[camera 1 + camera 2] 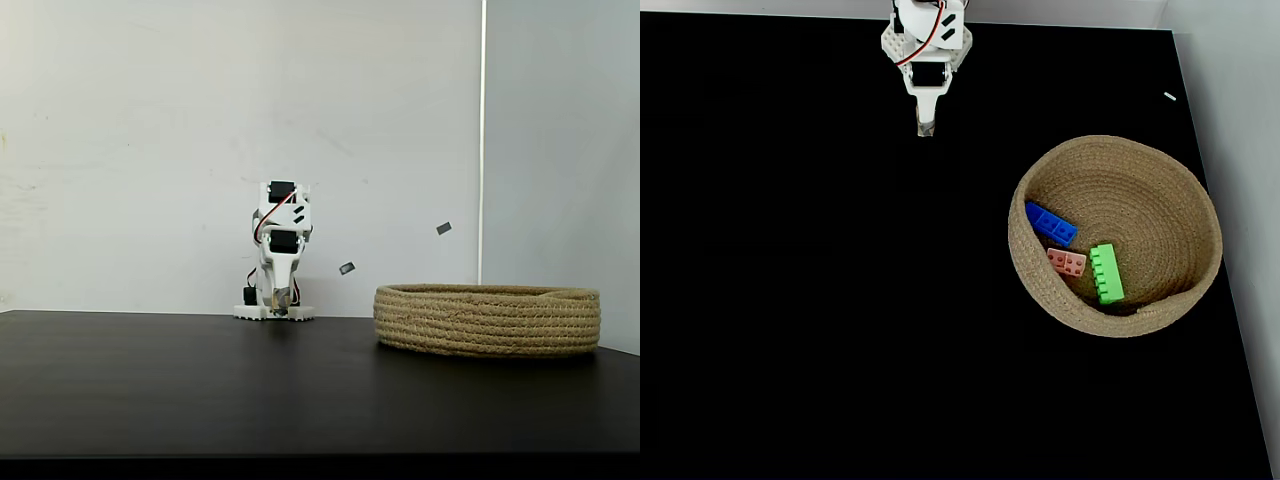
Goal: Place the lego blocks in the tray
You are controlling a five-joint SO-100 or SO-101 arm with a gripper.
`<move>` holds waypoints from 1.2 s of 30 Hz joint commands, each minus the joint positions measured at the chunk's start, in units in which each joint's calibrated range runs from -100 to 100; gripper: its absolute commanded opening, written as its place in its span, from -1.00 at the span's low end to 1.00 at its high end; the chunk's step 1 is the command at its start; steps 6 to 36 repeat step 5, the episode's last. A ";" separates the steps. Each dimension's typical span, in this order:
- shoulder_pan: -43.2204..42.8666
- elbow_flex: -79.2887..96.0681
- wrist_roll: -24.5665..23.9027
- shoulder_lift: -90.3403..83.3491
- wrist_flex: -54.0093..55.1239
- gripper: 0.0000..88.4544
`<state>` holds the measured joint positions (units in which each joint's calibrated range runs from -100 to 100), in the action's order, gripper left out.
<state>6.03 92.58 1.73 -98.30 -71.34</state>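
The tray is a round tan rope basket on the right of the black table, also seen from the side. Inside it lie three lego blocks: a blue one, a pale pink one and a bright green one, close together near the basket's left and front wall. The white arm is folded at the far edge of the table. Its gripper points down at the tabletop, well away from the tray, and looks shut with nothing in it. From the side the gripper hangs just above the arm's base.
The black table stretches wide to the left and front of the tray. A white wall stands behind the arm. The table's right edge runs close past the tray.
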 commanded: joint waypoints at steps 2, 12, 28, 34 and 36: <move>1.15 -0.97 -0.68 -0.41 -0.18 -0.99; 1.15 -0.97 -0.73 -0.41 -0.18 -0.99; 1.15 -0.97 -0.73 -0.41 -0.18 -0.99; 1.15 -0.97 -0.73 -0.41 -0.18 -0.99; 1.15 -0.97 -0.73 -0.41 -0.18 -0.99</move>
